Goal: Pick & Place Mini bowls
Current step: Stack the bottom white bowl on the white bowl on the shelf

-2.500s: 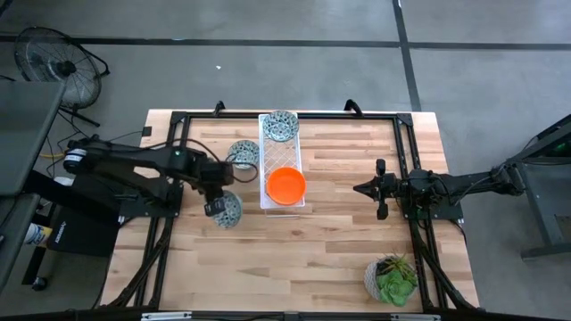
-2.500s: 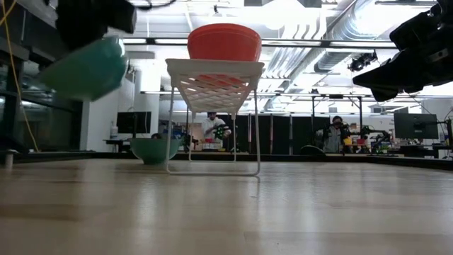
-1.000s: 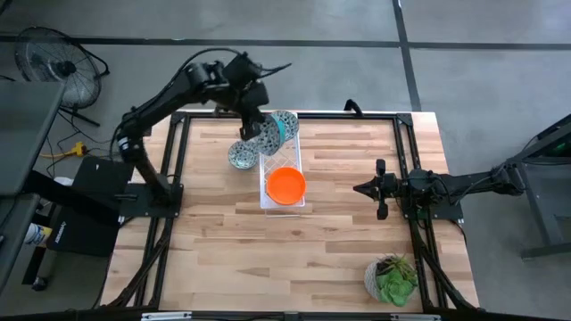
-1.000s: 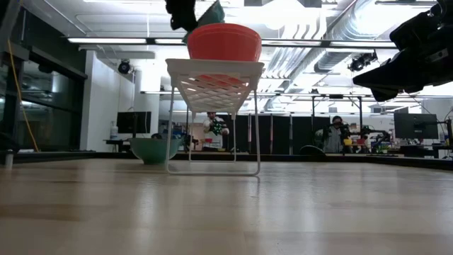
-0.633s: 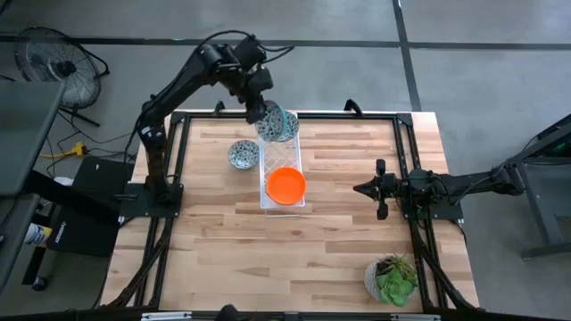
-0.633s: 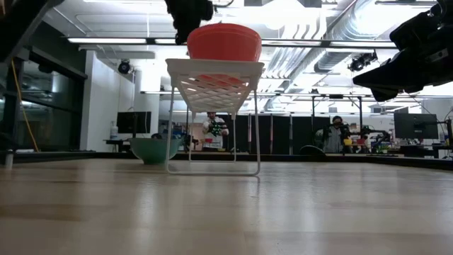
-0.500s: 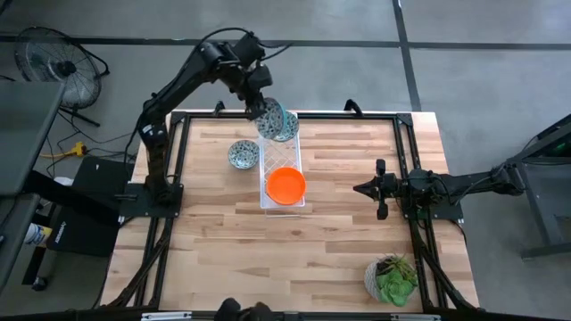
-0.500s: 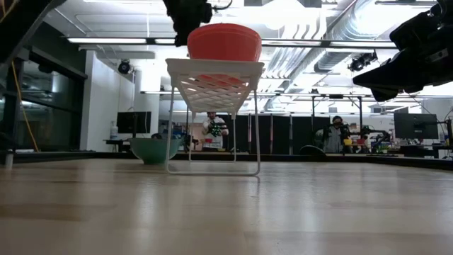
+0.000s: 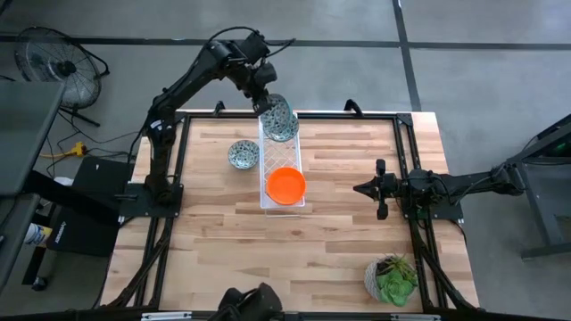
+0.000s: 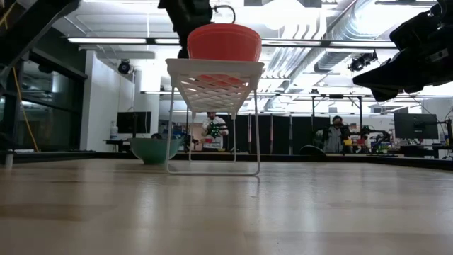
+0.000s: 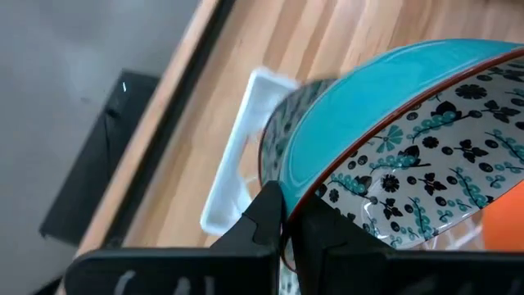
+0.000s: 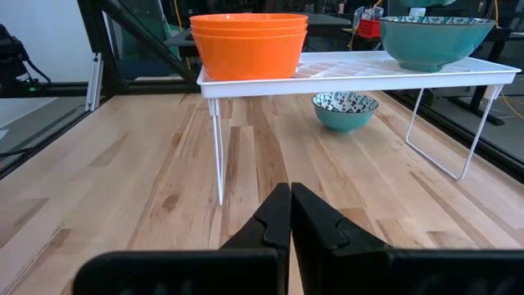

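High view shows you the change: the left gripper has carried a patterned bowl up from the left half of the bench to the far end of the white tray, where it hangs tilted over another patterned bowl already sitting at that end. Your left wrist view confirms the fingers are clenched on the held bowl's rim, teal outside up, with the seated bowl just beneath. A third patterned bowl waits on the bench just left of the tray, and the orange bowls sit stacked at the tray's near end. The right gripper rests pinched shut and empty near the bench's right edge. You're likely one lowering and release away from nesting this bowl; level it first.
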### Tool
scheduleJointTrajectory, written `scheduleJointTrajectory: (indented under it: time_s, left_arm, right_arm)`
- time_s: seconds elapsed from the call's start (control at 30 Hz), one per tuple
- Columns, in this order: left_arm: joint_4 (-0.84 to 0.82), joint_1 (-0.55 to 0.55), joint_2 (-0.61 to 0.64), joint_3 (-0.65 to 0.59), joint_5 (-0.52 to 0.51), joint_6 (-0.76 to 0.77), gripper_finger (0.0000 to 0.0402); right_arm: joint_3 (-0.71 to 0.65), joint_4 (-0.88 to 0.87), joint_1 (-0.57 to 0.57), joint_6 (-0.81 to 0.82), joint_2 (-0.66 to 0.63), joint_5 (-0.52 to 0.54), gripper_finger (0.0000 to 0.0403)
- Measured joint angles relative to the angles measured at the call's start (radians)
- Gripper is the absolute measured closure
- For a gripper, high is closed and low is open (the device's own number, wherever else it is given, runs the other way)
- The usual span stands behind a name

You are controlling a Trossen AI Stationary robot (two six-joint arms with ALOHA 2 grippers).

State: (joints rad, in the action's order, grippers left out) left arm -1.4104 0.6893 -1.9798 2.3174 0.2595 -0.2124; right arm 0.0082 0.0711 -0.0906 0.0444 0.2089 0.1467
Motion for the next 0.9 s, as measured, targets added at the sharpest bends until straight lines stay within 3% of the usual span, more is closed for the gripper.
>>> scheduleJointTrajectory:
  time_s: [0.9]
  left_arm:
    - [-0.082, 0.017, 0.0, 0.039, 0.069, -0.046, 0.0398]
  right_arm:
    - [0.0, 0.0, 0.0, 0.0, 0.0, 0.0, 0.0402]
